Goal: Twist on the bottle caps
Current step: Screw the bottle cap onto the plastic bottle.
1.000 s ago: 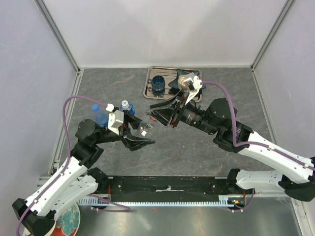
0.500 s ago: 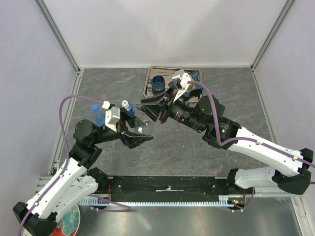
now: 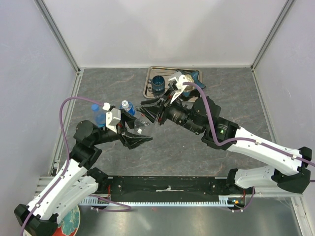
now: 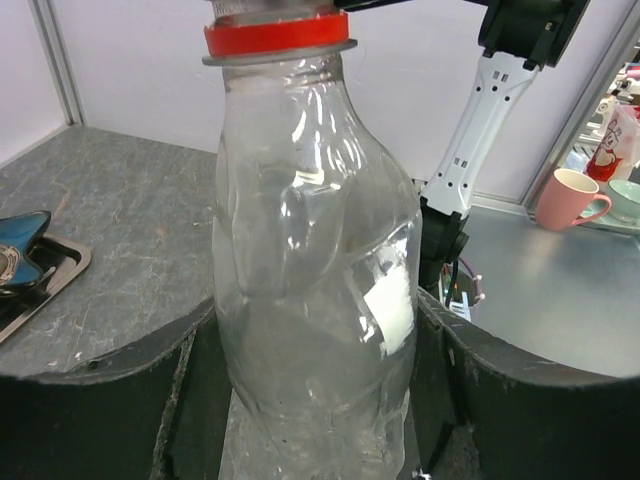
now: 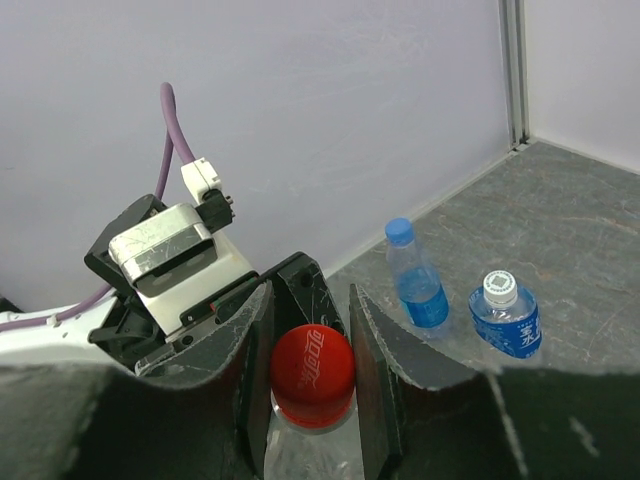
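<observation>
1. I see the right gripper (image 5: 312, 340) closed on the red cap (image 5: 312, 378), with its two dark fingers (image 5: 378, 370) pressed against the cap at 3 and 9 o'clock.
2. The red cap is held at the neck of a clear bottle (image 4: 310, 250). I cannot tell how far, if at all, it is threaded on.
3. The left gripper (image 4: 315, 420) clamps the lower body of that clear bottle, and its fingers (image 4: 520, 390) touch the plastic on both sides.
4. From the top camera, the two grippers meet just left of the table's middle. The right arm comes in from 3 o'clock and the left arm from 8 o'clock. I cannot tell whether the bottle's base touches the table (image 3: 108, 83).
5. Two more bottles stand upright at roughly 10 o'clock from the held one. They are a blue-capped bottle (image 3: 98, 115) and a white-capped bottle (image 3: 127, 107), near each other but not touching.
6. At 12 o'clock, against the back wall, lies a metal tray (image 3: 147, 91) with a dark blue cup (image 3: 158, 84) in its left half.
</observation>
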You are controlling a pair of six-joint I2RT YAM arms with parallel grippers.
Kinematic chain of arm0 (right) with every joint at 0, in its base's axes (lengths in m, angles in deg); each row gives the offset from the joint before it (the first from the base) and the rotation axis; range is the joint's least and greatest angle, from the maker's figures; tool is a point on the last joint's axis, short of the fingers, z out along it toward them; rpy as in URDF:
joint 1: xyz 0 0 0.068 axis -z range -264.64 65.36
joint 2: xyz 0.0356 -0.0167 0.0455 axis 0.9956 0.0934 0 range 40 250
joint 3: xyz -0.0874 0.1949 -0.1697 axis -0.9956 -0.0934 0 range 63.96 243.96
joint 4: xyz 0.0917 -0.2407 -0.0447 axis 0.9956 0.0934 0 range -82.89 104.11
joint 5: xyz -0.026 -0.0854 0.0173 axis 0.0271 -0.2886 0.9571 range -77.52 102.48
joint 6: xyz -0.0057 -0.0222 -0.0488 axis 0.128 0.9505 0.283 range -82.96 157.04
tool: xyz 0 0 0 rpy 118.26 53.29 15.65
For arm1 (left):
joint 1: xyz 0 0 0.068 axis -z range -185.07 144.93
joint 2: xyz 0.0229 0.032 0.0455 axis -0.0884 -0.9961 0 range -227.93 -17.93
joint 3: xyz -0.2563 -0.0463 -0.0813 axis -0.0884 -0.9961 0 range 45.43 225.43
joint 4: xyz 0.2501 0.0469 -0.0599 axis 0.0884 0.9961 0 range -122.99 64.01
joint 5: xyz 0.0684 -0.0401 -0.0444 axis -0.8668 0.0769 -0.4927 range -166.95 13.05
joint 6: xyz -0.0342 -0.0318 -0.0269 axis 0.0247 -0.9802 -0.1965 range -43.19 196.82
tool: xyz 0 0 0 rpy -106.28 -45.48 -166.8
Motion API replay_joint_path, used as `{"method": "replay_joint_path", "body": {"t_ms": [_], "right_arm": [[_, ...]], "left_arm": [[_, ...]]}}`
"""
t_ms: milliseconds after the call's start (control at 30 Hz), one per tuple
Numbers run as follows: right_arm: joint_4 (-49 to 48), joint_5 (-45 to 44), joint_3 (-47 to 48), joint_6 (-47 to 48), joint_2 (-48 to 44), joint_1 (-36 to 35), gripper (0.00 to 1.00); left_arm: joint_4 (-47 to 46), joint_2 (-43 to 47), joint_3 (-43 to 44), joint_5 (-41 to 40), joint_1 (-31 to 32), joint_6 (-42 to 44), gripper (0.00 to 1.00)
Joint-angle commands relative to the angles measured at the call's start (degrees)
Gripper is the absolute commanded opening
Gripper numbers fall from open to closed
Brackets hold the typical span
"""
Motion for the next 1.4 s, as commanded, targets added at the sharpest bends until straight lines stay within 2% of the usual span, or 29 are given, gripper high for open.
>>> {"method": "replay_joint_path", "body": {"t_ms": [0,233,467,667,867,1100,1367], "right_arm": [[7.3,-0.3,-2.9,-2.1,3.2,-5.8,0.18],[14.0,-17.5,0.0,1.3,6.4,-11.9,0.15],[24.6,-28.2,3.6,4.3,7.7,-17.3,0.13],[28.1,-31.0,3.1,3.9,6.7,-19.3,0.13],[30.2,-33.4,5.8,2.7,9.6,-20.2,0.14],[45.0,-39.5,18.0,-2.2,17.2,-21.0,0.14],[51.2,-40.0,21.2,-5.5,16.6,-21.1,0.14]], "left_arm": [[-3.9,-0.1,3.3,-7.4,-2.5,0.8,0.02],[-3.0,-0.8,5.2,-8.6,-3.3,2.5,0.02],[-1.7,-0.8,5.1,-9.8,-3.7,4.9,0.02],[-1.5,-0.6,4.1,-10.5,-4.0,5.2,0.02],[-1.3,-0.9,4.3,-9.5,-4.3,6.6,0.02],[1.1,-1.2,3.9,-8.5,-4.6,8.9,0.02],[3.9,-2.5,3.9,-6.3,-4.6,11.5,0.02]]}}
